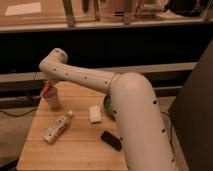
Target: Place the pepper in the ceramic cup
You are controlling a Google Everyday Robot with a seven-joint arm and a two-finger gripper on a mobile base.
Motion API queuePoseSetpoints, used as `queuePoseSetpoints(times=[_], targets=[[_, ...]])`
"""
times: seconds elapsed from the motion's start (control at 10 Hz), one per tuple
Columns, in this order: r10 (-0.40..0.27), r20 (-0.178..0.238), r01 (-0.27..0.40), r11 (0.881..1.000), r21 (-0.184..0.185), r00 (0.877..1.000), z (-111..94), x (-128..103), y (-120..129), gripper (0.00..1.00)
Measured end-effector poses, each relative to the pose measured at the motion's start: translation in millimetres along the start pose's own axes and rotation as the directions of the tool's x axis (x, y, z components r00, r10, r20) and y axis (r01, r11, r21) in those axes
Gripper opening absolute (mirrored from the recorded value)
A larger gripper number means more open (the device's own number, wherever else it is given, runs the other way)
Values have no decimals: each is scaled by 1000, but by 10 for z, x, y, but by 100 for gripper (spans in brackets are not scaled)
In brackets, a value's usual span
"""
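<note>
The white ceramic cup (51, 100) stands upright at the far left of the wooden table (80, 150). The orange-red pepper (46, 89) is at the cup's mouth, sticking up and leaning right. My gripper (48, 84) hangs down from the white arm's wrist, right above the cup and against the pepper. The arm (85, 80) hides most of the gripper. I cannot tell whether the pepper rests in the cup or is held.
A white bottle (57, 126) lies on its side in front of the cup. A small white block (94, 113) sits mid-table and a black flat object (111, 140) nearer the front. The green bowl (106, 104) is mostly hidden behind the arm. A dark shelf runs behind the table.
</note>
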Motion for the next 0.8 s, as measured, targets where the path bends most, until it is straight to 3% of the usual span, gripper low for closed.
queuePoseSetpoints(times=[0.8], targets=[[-56,19,56,998,12,998,48,-30,123,0]])
